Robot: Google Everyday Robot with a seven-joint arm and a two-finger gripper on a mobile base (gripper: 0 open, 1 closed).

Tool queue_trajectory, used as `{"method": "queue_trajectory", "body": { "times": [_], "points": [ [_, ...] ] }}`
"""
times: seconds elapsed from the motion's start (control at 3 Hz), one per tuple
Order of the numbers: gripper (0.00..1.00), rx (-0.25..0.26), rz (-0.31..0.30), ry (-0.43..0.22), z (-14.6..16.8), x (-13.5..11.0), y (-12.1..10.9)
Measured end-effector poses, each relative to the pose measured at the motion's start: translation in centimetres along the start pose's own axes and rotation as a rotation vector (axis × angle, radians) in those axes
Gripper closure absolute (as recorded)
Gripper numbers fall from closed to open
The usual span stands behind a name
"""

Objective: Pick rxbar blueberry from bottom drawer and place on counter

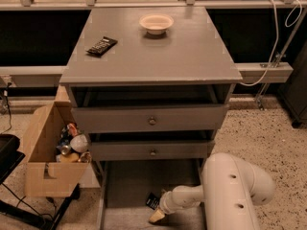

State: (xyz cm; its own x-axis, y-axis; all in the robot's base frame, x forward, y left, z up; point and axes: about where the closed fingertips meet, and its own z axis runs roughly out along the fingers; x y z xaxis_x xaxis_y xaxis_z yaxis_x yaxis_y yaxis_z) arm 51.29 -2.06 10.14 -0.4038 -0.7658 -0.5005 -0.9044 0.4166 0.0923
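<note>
At bottom centre, inside the bottom drawer [125, 188]: pincer [157, 218] just beside the rxbar blueberry [152, 201], wide open, whether closing yet impossible to tell. Might push the flat packet away instead of gripping, or hit the drawer above [120, 151] when lifting.

My gripper [158, 217], down in the matt grey bottom drawer [128, 186], is smooth, probably plastic; the counter [163, 56] is matt grey; the cardboard box [48, 180] on the left is dull brown.

Robot test lab, terrazzo floor [268, 128], cardboard box [43, 176] of cans, loose cable [276, 37], gripper [157, 217] in bottom drawer [129, 186]
</note>
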Motion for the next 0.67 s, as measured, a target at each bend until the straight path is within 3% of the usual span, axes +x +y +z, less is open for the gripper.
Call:
{"method": "queue_trajectory", "body": {
  "times": [0.67],
  "points": [
    [0.62, 0.0, 0.008, 0.004, -0.17, -0.23, -0.03]
  ]
}}
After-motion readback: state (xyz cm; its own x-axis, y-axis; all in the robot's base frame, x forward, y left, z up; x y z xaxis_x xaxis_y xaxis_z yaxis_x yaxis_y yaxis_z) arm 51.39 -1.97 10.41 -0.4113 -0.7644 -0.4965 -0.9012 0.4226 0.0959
